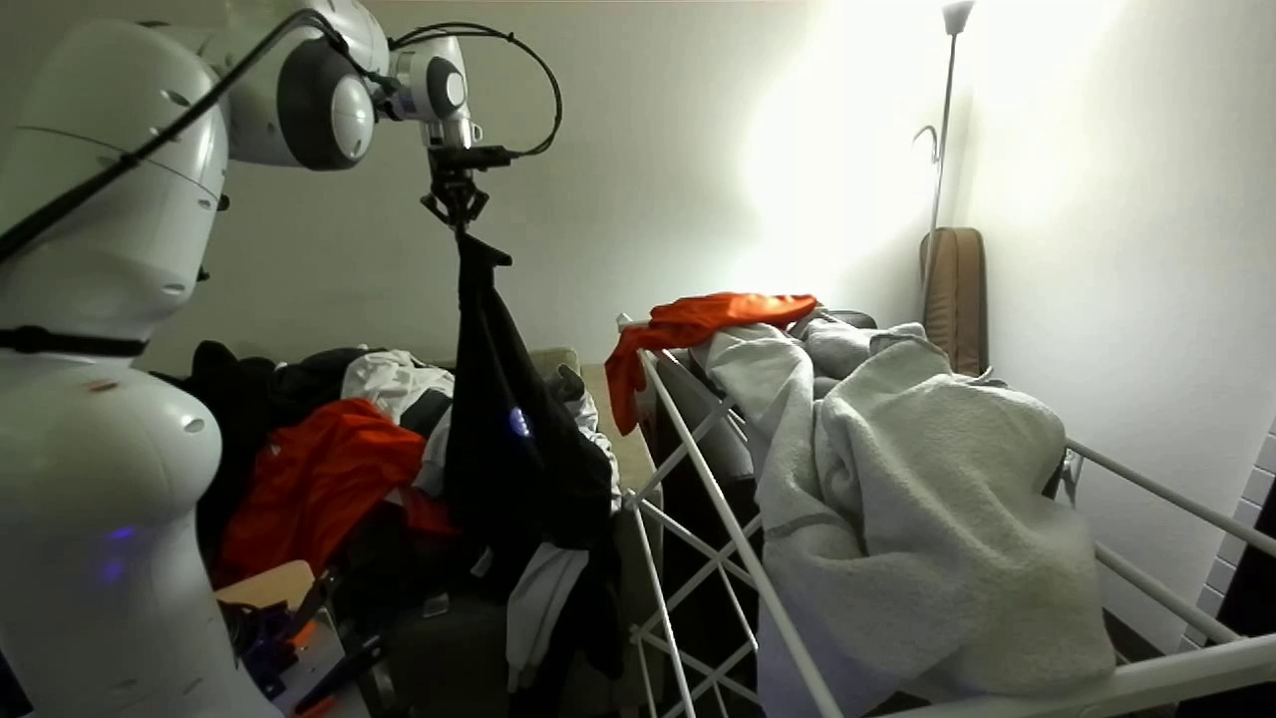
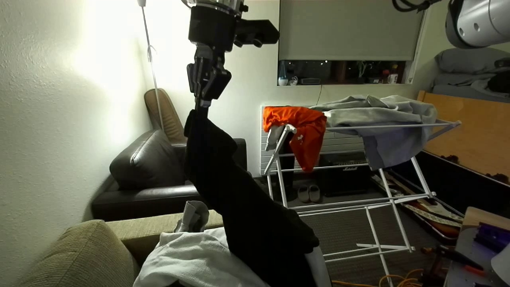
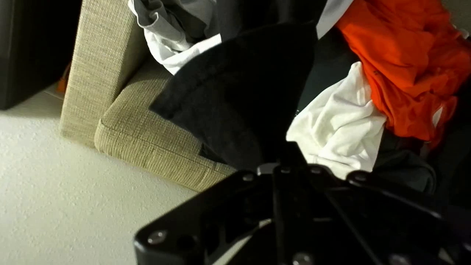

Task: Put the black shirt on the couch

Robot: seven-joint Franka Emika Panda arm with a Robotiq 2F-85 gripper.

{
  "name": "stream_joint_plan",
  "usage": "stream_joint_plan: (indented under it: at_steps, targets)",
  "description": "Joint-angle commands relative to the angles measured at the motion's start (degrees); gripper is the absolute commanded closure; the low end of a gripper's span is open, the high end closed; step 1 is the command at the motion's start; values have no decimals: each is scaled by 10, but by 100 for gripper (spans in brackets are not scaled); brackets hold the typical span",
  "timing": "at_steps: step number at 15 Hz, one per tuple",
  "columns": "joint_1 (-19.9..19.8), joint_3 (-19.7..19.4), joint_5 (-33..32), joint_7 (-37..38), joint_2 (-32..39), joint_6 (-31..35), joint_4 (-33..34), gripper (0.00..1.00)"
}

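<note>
I had my black two-fingered gripper [image 2: 201, 102] pinched together, with hardly any gap, on the top end of the plain black cloth shirt [image 2: 251, 207]. The shirt hung from that grip, gathered thin at the top and spreading wider lower down. In the wrist view it hung over the beige ribbed-fabric couch [image 3: 143, 129], which carried a pile of mixed clothes [image 1: 329, 469], among them a crumpled white cloth [image 3: 338, 125] touching a bright red-orange garment [image 3: 404, 55]. In an exterior view the shirt's lower part slanted down across more white fabric [image 2: 191, 255]; whether it rested on the pile, I could not tell. A low dark leather couch [image 2: 147, 201] stood beyond the shirt, partly hidden by it. Near the beige couch stood the white wire drying rack [image 1: 738, 534], a big pale grey sheet [image 1: 927, 519] and a red-orange piece of clothing [image 2: 301, 127] draped over it.
</note>
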Motion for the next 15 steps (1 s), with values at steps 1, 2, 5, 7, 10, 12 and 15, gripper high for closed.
stream_joint_plan:
  at_steps: [1, 2, 5, 7, 10, 12, 15]
  targets:
    - [24, 2, -12, -36, 45, -32, 74, 100]
    - [31, 1, -12, -42, 57, -37, 88, 100]
    - [50, -2, -9, -61, 88, -55, 127, 100]
    - [64, -6, -9, -74, 107, -70, 151, 100]
    - [81, -14, -5, -84, 129, -115, 184, 100]
    - [91, -21, -5, -91, 142, -145, 207, 100]
    - [104, -33, -5, -102, 161, -191, 240, 100]
